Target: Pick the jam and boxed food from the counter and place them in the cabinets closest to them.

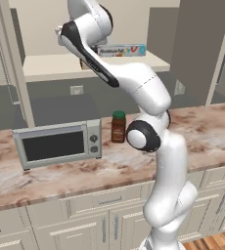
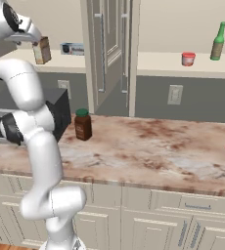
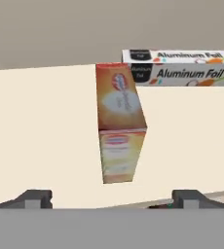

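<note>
1. I am reading this as the tail of the boxed-food placement: the boxed food point(image 3: 120, 124) is standing on the cream shelf point(image 3: 46, 136) of the open cabinet point(image 1: 16, 73), clear of the hand point(image 3: 111, 199).
2. The fingertips point(image 3: 33, 198) are sitting wide apart at the near edge of the hand view, gripping nothing; the carton is lying between their lines but farther in, not touching either.
3. The carton is looking upright, reddish-orange on top, tan-yellow on its near face, with an aluminium foil box point(image 3: 182, 68) just behind it to the right.
4. The jam point(image 2: 188, 59) is already resting on the shelf of the right-hand cabinet, beside a green bottle point(image 2: 218, 42).
5. The surface point(image 2: 148, 146) is carrying a brown jar point(image 2: 82, 125) and a microwave point(image 1: 58, 144).
6. My judgement: both things are shelved, so the next move is calling for a straight pull-back of the arm without clipping the carton.
</note>
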Available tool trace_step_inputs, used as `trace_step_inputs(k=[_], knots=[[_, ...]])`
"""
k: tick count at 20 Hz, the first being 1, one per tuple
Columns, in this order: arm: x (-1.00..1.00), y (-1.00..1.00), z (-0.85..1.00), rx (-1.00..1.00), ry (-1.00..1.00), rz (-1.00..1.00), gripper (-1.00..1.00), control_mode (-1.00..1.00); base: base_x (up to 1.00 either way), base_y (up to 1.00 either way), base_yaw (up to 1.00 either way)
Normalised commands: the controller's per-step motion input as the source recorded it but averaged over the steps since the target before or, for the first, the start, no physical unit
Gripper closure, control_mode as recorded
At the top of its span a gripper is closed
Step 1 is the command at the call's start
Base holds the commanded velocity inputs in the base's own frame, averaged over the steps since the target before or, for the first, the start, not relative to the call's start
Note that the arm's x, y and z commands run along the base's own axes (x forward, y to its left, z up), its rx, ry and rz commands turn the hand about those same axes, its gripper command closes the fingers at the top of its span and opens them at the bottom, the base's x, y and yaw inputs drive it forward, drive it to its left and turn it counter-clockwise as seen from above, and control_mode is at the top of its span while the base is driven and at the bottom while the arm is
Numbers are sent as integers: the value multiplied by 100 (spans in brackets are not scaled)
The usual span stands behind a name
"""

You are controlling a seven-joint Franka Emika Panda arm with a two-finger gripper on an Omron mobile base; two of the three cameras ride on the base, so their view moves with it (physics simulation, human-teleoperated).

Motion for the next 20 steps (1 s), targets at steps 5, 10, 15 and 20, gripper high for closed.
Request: trace_step_inputs(k=[5,10,15,20], knots=[[-99,-35,-60,-5,-11,9,-100,-100,0,0,0],[-92,-66,-54,-2,-11,10,-100,-100,0,0,0],[-90,-79,-38,0,-13,7,-100,-100,0,0,0],[-94,-59,-14,2,-21,4,-100,-100,0,0,0]])
